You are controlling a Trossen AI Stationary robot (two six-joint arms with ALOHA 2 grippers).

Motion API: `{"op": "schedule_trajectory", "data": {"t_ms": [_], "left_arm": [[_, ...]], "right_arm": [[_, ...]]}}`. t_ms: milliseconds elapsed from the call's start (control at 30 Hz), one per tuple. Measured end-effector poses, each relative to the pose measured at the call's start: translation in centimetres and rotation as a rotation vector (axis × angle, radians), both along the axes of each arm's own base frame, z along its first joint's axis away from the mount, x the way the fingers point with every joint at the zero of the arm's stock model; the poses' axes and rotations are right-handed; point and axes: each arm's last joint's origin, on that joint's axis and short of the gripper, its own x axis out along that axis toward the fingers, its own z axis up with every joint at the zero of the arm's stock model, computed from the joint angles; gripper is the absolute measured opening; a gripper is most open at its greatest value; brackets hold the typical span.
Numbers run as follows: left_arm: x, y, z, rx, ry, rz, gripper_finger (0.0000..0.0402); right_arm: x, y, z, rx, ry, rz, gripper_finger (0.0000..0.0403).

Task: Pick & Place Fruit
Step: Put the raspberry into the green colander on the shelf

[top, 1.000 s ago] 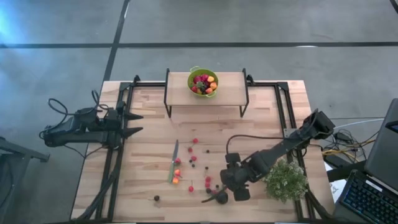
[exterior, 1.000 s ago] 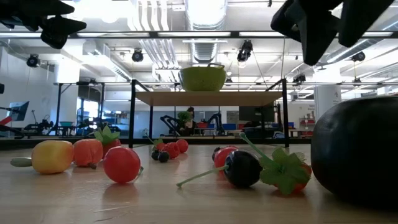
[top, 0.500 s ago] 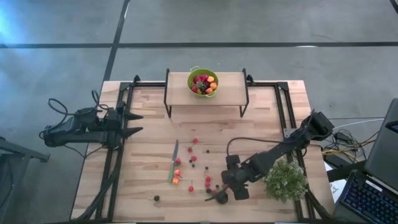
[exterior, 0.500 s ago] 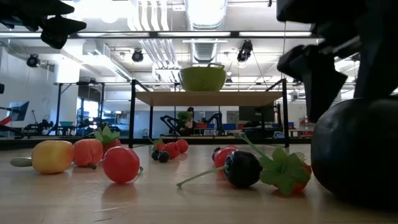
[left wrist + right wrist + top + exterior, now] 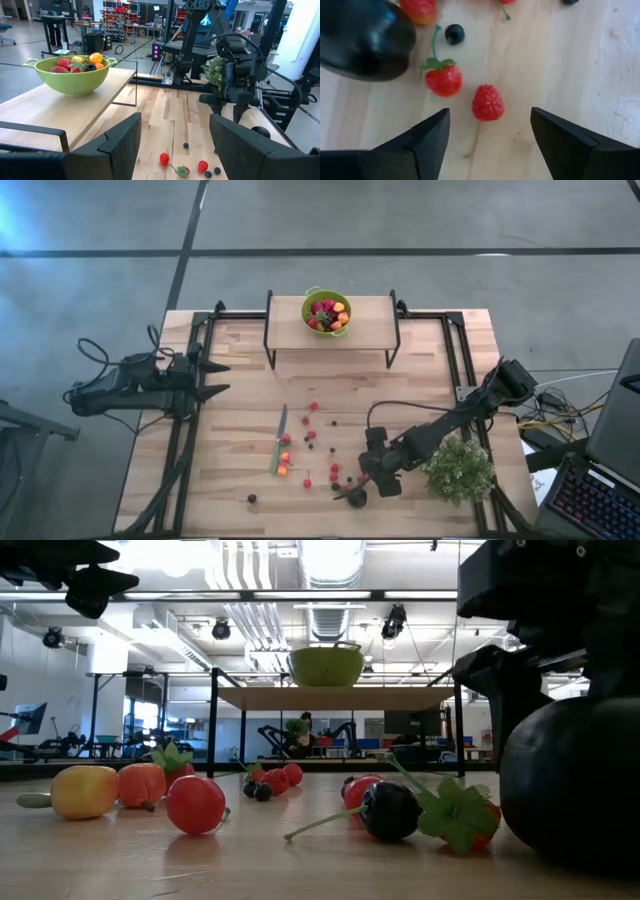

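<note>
Several pieces of fruit (image 5: 327, 314) already lie in the green bowl (image 5: 312, 296) on the raised shelf (image 5: 370, 320), well apart from the right gripper (image 5: 487, 131). Many more are still scattered on the table (image 5: 240, 380) (so I judge most of the work is left). The right gripper hangs low with fingers spread and empty; a raspberry (image 5: 487, 102) lies just ahead between them, a strawberry (image 5: 443, 79) beside it, the big dark fruit (image 5: 365, 37) near. The left gripper (image 5: 213, 378) waits spread at the table's far left edge.
</note>
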Motion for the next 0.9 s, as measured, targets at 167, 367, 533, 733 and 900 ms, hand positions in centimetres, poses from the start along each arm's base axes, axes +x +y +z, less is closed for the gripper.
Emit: {"op": "schedule_trajectory", "data": {"t_ms": [167,367,533,733,900], "left_arm": [[0.0,0.0,0.0,0.0,0.0,0.0,0.0241],[0.0,0.0,0.0,0.0,0.0,0.0,0.0241],[0.0,0.0,0.0,0.0,0.001,0.0,0.0241],[0.0,0.0,0.0,0.0,0.0,0.0,0.0241],[0.0,0.0,0.0,0.0,0.0,0.0,0.0241]], "right_arm": [[-0.1,-0.2,-0.7,-0.011,-0.043,0.005,0.0257],[-0.2,-0.2,-1.1,0.021,-0.069,-0.023,0.0237],[-0.2,-0.2,-1.1,0.029,-0.067,-0.041,0.0226],[0.2,0.0,-2.4,0.019,-0.042,-0.039,0.0221],[0.5,0.3,-2.7,0.015,-0.035,-0.037,0.0225]]}}
